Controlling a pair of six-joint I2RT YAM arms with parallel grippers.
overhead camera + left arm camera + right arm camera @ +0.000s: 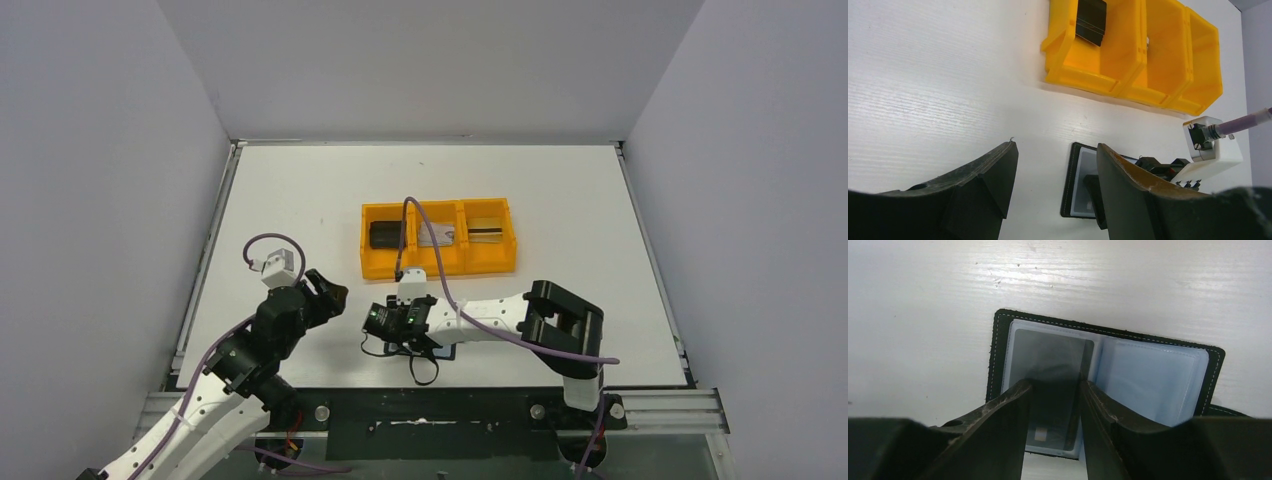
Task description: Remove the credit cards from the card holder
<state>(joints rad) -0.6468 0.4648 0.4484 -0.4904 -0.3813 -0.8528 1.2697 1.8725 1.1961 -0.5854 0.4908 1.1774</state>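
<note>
The card holder (1153, 377) lies open and flat on the table, near my arm bases in the top view (440, 352). Its left pocket holds a dark grey card with a chip (1050, 352). My right gripper (1054, 386) hangs over that pocket with its jaws a little apart, both fingertips above the face of the card, gripping nothing. My left gripper (1055, 150) is open and empty over bare table just left of the holder (1079, 172). A silvery-grey card (437, 236) and a gold card (487, 231) lie in the orange tray (438, 268).
The orange three-compartment tray (1088, 75) stands just beyond the holder. A flat black item lies in its left compartment and also shows in the left wrist view (1091, 22). The right arm's purple cable (425, 240) arches over the tray. White walls enclose the table.
</note>
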